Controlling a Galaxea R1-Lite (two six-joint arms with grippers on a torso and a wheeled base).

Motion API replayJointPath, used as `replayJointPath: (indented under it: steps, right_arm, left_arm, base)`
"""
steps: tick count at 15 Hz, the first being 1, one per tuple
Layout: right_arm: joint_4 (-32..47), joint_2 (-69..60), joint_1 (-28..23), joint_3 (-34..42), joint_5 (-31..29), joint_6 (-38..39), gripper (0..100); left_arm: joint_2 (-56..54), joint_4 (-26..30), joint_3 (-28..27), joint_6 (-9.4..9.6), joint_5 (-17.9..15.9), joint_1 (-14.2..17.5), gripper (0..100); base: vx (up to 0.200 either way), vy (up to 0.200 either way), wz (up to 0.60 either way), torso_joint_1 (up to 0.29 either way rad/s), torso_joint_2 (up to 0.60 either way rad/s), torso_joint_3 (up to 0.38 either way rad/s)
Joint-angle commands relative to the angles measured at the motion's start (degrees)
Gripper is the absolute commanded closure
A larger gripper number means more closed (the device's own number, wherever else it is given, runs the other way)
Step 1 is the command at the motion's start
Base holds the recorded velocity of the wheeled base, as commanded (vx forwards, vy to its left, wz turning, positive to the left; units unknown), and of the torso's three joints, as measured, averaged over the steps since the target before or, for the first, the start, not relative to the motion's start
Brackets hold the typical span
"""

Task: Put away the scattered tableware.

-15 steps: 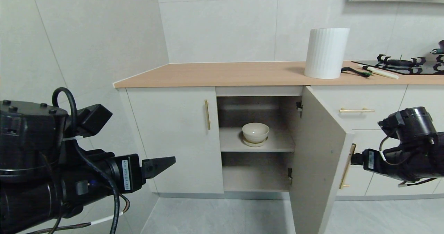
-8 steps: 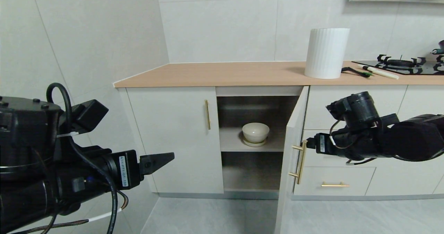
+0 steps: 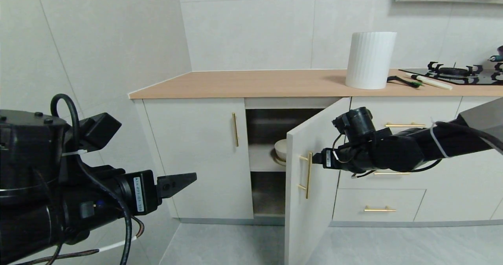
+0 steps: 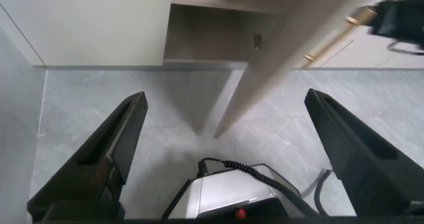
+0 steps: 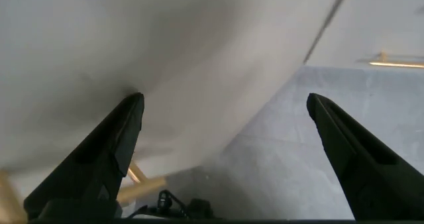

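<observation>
Jaws of the left gripper [image 3: 180,181] stand spread wide with nothing between them. That arm hangs low at the far left, well apart from the cupboard and out of the door's path. Next comes the shut left door [image 3: 196,155]. Beyond it is the open compartment, where a cream bowl [image 3: 280,148] sits on a small plate [image 3: 276,161] on the upper shelf [image 3: 261,163], half hidden behind the right door [image 3: 298,202]. That door stands part-way closed.

The right gripper [image 3: 315,161] is at the door's outer face, just beside the gold handle [image 3: 307,175]. Its jaws are spread too, pinching nothing, so it looks to be pushing rather than gripping.

The step in hand looks like shutting the cupboard on the stored bowl. To do it well, the push should stay flat on the panel near the handle side. It should follow the door's arc round the hinge and ease off as the door meets the frame, so it does not slam or rattle the bowl. The bowl sits well inside the shelf edge, so I judge that nothing blocks the swing.

On the counter [image 3: 255,83] to the right stand a white ribbed canister [image 3: 369,60], then a green-handled tool [image 3: 404,81] and a pale utensil [image 3: 430,83] beside the gas hob [image 3: 456,72]. These two may be tableware left to put away.
</observation>
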Motion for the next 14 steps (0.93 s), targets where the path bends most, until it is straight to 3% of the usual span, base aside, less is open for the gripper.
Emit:
replayJointPath:
  steps: [1,9,11,14]
  right_arm:
    - [-0.1,4.19,0.48,-2.29,-0.1,0.14,0]
    - [-7.31,8.49,0.48,-4.13,-0.01,4.18,0]
    - [-8.36,9.37,0.48,-4.75,-0.19,4.53,0]
    - [-9.33,10.96,0.48,-6.77,-0.01,8.05,0]
  left_arm:
    - [0.03,-0.04,0.03,-0.03,0.02,-0.04,0]
    - [0.03,0.14,0.73,0.15,0.11,-0.21,0]
    - [0.03,0.05,1.78,2.69,0.11,-0.21,0]
    - [0.12,0.14,1.96,3.05,0.11,-0.21,0]
  base:
    - [0.0,0.0,0.0,0.0,0.0,0.0]
    - [0.0,0.0,0.0,0.0,0.0,0.0]
    - [0.0,0.0,0.0,0.0,0.0,0.0]
    - [0.067,0.0,0.0,-0.001,0.0,0.001]
